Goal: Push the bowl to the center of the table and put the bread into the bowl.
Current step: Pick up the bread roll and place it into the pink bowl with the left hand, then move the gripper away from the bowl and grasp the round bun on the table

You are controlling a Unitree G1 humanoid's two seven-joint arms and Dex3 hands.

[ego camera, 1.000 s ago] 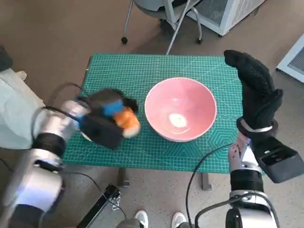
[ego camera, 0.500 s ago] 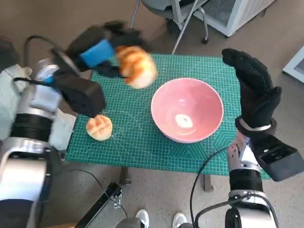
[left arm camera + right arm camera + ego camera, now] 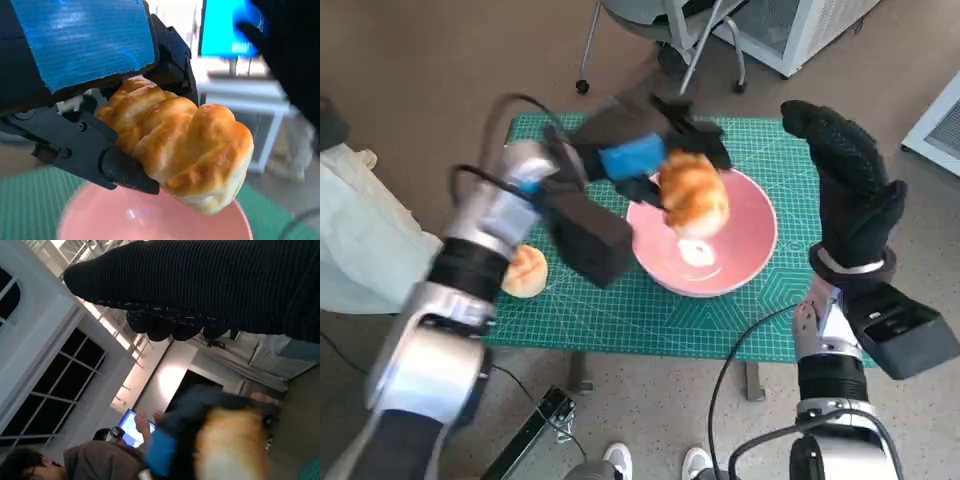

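My left hand [image 3: 645, 150] grips a golden twisted bread [image 3: 692, 192] and holds it in the air over the pink bowl [image 3: 752, 245], which stands on the green mat. In the left wrist view the bread [image 3: 185, 145] is clamped between the black fingers [image 3: 117, 167], with the bowl's rim [image 3: 100, 210] just beneath. A second round bread [image 3: 525, 270] lies on the mat near the table's left edge. My right hand [image 3: 850, 190] is raised flat beside the bowl's right side, fingers straight, holding nothing. The right wrist view shows the glove [image 3: 210, 285] and, blurred, the left hand with its bread [image 3: 232, 440].
The green cutting mat [image 3: 620, 320] covers the small table. A chair's legs and castors [image 3: 583, 85] and a white cabinet [image 3: 800, 30] stand beyond the far edge. A pale cloth bag [image 3: 360, 240] sits left of the table. People show in the right wrist view [image 3: 30, 465].
My left hand has lifted the twisted bread from the mat's left side, up and rightward, until it hangs over the bowl. The round bread has come into sight. My right hand has hardly moved.
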